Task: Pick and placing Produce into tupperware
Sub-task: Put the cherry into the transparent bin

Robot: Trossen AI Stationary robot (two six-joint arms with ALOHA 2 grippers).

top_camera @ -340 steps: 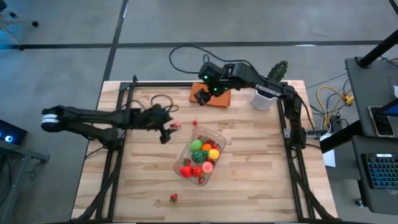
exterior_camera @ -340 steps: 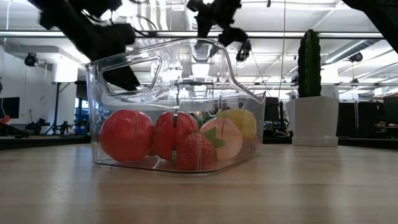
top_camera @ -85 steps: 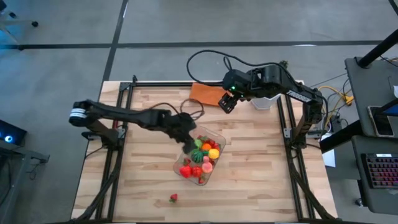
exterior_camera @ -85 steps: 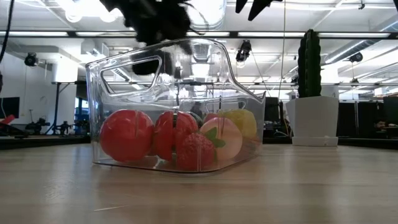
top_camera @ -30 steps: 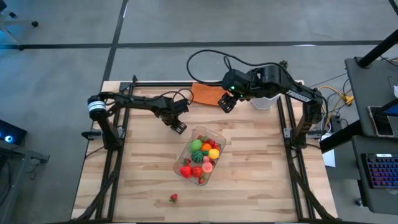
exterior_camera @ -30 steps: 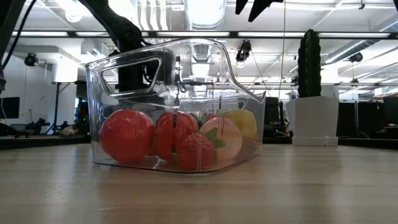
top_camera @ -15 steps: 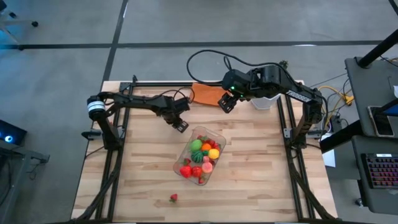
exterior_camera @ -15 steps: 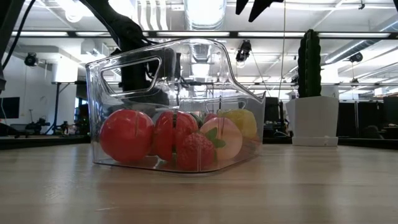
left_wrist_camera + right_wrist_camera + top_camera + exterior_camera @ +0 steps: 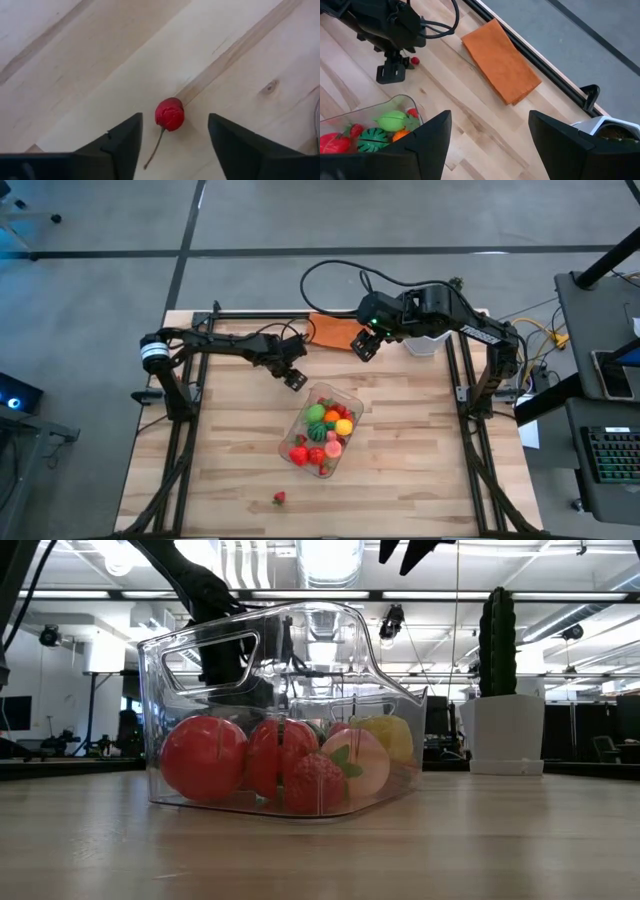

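Note:
The clear tupperware (image 9: 322,428) (image 9: 285,710) stands on its base mid-table and holds several toy fruits, mostly red, with green, yellow and orange. My left gripper (image 9: 293,378) (image 9: 175,120) hovers open just off the tupperware's far-left corner. A small red cherry (image 9: 169,114) (image 9: 414,61) lies on the wood with its stem, below and between the left fingers, which do not touch it. A red strawberry (image 9: 280,498) lies alone near the table's near edge. My right gripper (image 9: 364,345) (image 9: 490,120) hangs open above the table beside the orange cloth.
A flat orange cloth (image 9: 335,330) (image 9: 501,60) lies at the far edge. A green cactus in a white pot (image 9: 430,330) (image 9: 505,690) stands at the far right. Black frame rails (image 9: 190,430) run along the table's sides. Bare wood lies left of and in front of the tupperware.
My left gripper has edged a little toward the table's right, closer to the tupperware's far-left corner, staying open. The right arm has risen and moved to the right; the tupperware has kept still, but the pink piece that lay by the left gripper is gone from the wood.

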